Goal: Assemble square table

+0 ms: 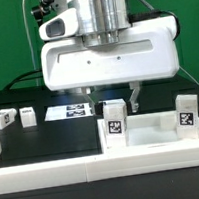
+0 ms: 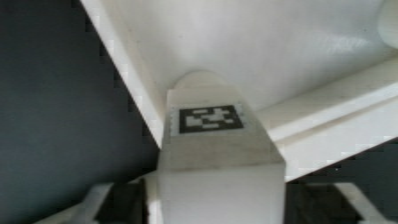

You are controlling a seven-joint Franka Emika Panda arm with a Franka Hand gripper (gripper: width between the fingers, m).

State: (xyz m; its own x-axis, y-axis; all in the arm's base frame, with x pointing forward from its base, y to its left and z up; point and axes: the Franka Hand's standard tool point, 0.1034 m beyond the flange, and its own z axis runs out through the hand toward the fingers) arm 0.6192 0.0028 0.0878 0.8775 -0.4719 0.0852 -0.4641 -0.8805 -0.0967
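Your tabletop (image 1: 152, 133) sits near, toward the exterior view's right, just behind the white rail (image 1: 86, 172). Two legs stand upright on its corners, the left standing leg (image 1: 115, 123) and the right standing leg (image 1: 187, 111). How firmly they are seated you cannot tell. A loose leg (image 1: 3, 119) and a second loose leg (image 1: 27, 115) lie far on the exterior view's left, so you look roughly halfway. The arm points straight down, and the gripper (image 1: 112, 102) straddles the left standing leg with its jaws parted, clear of it.
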